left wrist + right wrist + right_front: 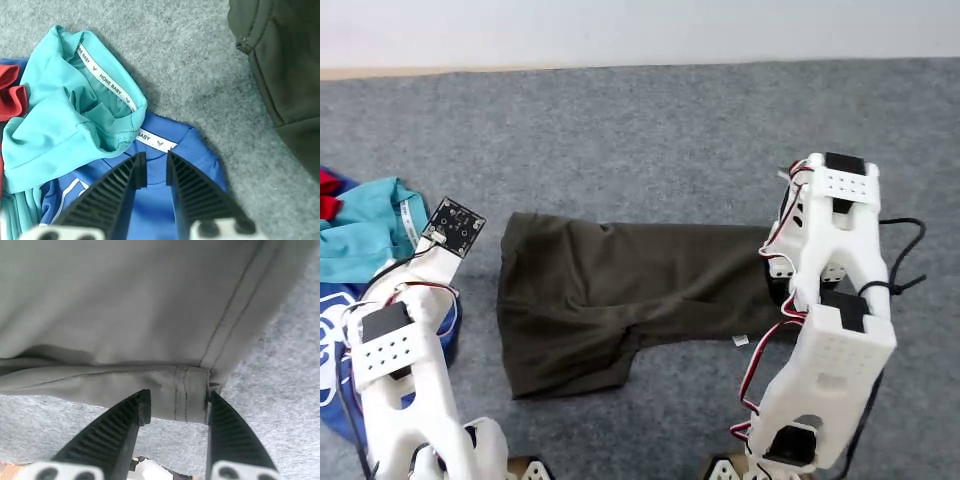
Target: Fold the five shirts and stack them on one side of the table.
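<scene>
A dark olive shirt point(620, 290) lies spread across the middle of the grey carpeted table. My right arm point(830, 280) stands over its right-hand edge. In the right wrist view my right gripper point(176, 407) is open, and the stitched hem corner of the olive shirt point(125, 300) lies between its fingertips. My left arm point(395, 340) is at the left over a heap of shirts. My left gripper point(156, 170) hangs just above the collar of a blue shirt point(200, 160), open by a narrow gap and holding nothing.
A teal shirt point(60, 100) lies crumpled on the blue one, with a red garment point(12, 95) beside it at the table's left edge point(328, 195). An olive sleeve point(285, 65) lies near the heap. Bare carpet point(650, 140) stretches behind the shirts.
</scene>
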You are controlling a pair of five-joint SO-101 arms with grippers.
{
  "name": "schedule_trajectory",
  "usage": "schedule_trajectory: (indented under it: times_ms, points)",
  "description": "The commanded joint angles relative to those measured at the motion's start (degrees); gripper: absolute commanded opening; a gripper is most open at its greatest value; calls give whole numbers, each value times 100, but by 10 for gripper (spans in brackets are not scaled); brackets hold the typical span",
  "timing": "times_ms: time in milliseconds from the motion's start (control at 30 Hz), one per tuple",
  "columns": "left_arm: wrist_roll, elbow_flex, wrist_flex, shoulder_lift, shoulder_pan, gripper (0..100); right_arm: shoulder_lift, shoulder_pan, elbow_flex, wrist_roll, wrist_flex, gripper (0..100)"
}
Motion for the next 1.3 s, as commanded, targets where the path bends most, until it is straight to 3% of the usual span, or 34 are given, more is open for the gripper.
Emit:
schedule_trajectory:
  times_ms: [0,233,400,500,733,933,1267]
  points:
    - [0,40,-123,-141,44,76,-48,66,-360,-35,75,195]
    - [0,119,-123,-149,44,76,277,40,-325,-35,75,182]
    - [0,119,-123,-149,44,76,444,-13,-334,141,84,42]
    - [0,119,-123,-149,44,76,391,-22,-422,202,251,32]
    - [0,75,-132,-149,53,76,-558,22,-369,651,321,10]
    - [0,31,-132,-149,53,76,-1376,40,791,993,321,10]
    - [0,-110,-132,-149,53,76,-1701,1015,1811,1565,207,15]
